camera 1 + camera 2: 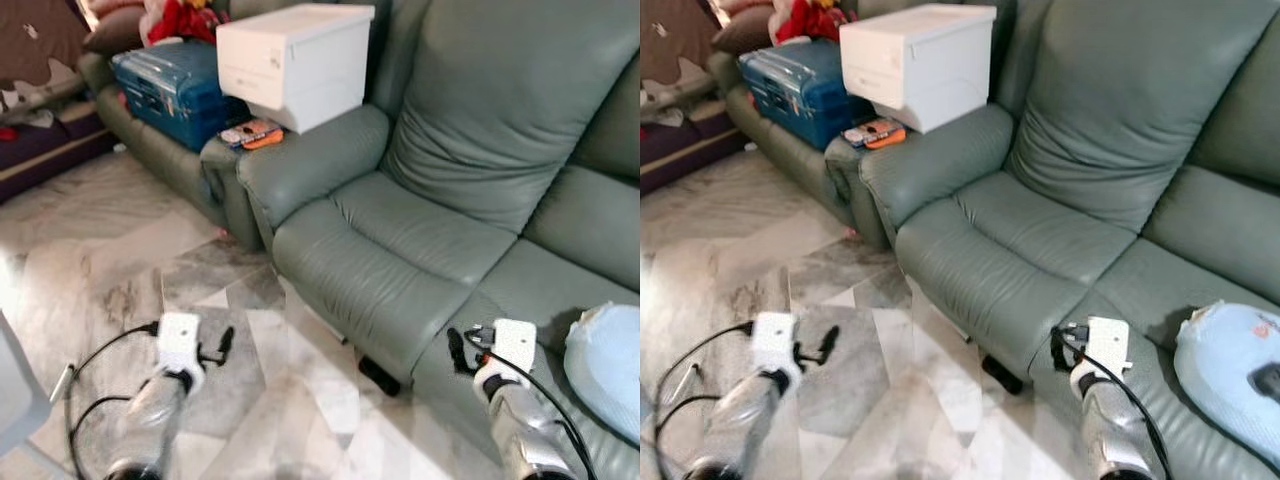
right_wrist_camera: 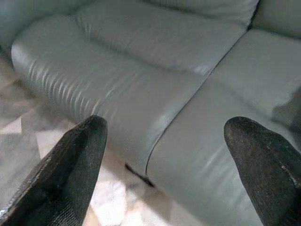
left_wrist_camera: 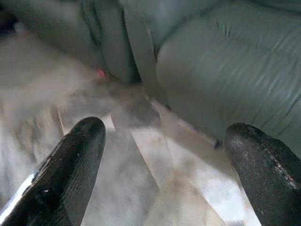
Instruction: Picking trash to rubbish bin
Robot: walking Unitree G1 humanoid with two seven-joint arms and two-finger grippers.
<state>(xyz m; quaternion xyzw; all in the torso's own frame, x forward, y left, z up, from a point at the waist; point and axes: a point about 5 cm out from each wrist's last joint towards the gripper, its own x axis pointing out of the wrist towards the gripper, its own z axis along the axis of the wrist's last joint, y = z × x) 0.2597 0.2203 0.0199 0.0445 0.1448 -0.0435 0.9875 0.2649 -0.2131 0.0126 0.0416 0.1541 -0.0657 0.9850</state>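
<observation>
A small red scrap (image 1: 222, 234) lies on the marble floor at the foot of the green sofa (image 1: 400, 250); the left wrist view shows the red scrap (image 3: 100, 73) too, far ahead of the fingers. My left gripper (image 1: 225, 343) hangs open high over the floor, holding nothing. My right gripper (image 1: 458, 350) is open and empty by the sofa seat's front edge. The right wrist view looks between its fingers (image 2: 80, 155) at the seat cushions. A light blue bag-like thing (image 1: 605, 355) rests on the seat to the right.
On the armrest stands a white box (image 1: 295, 62) beside orange packets (image 1: 252, 133). A blue case (image 1: 175, 90) lies on the second sofa at the back left. A dark object (image 1: 378, 375) sticks out under the seat. A pale grey object (image 1: 15, 390) is at the left edge.
</observation>
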